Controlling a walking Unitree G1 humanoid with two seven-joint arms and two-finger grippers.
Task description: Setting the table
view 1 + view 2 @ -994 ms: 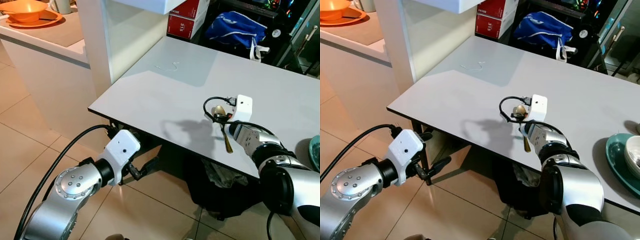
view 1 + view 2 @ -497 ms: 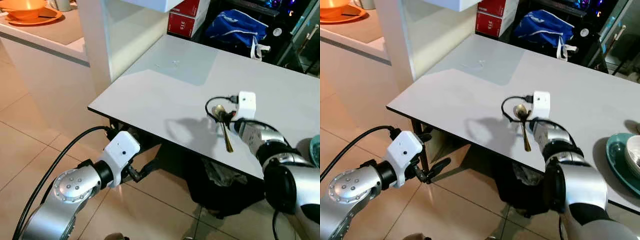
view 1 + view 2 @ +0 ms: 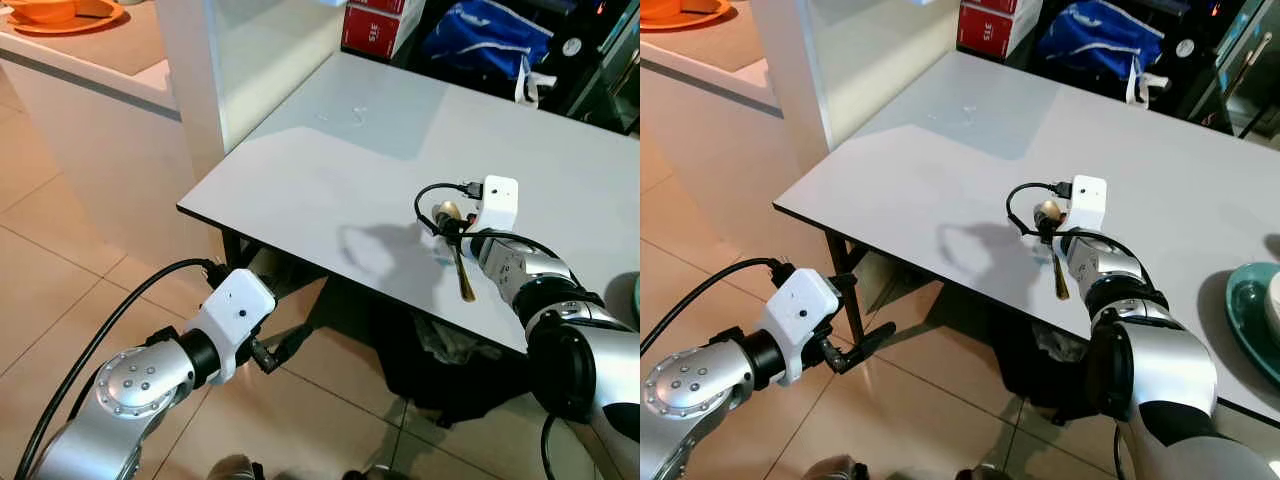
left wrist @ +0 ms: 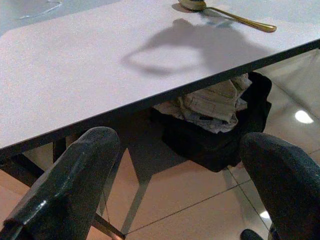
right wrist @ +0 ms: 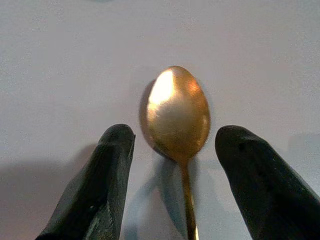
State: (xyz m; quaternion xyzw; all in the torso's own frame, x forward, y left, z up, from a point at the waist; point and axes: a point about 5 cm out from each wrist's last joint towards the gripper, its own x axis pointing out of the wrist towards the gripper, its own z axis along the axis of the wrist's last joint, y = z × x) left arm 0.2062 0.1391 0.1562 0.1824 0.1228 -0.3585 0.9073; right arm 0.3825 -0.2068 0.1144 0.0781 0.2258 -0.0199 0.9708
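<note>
gold spoon [image 3: 458, 258] near table edge [image 3: 330, 272]

Right tool [image 5: 172, 175] spread wide; left tool [image 4: 175, 185] spread, hanging low.

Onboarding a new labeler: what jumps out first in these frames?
The gold spoon lying flat on the grey table near its front edge, with the right gripper open, a finger on each side of its handle. Then the left gripper, open and idle, low over the tiled floor beside the table.
</note>
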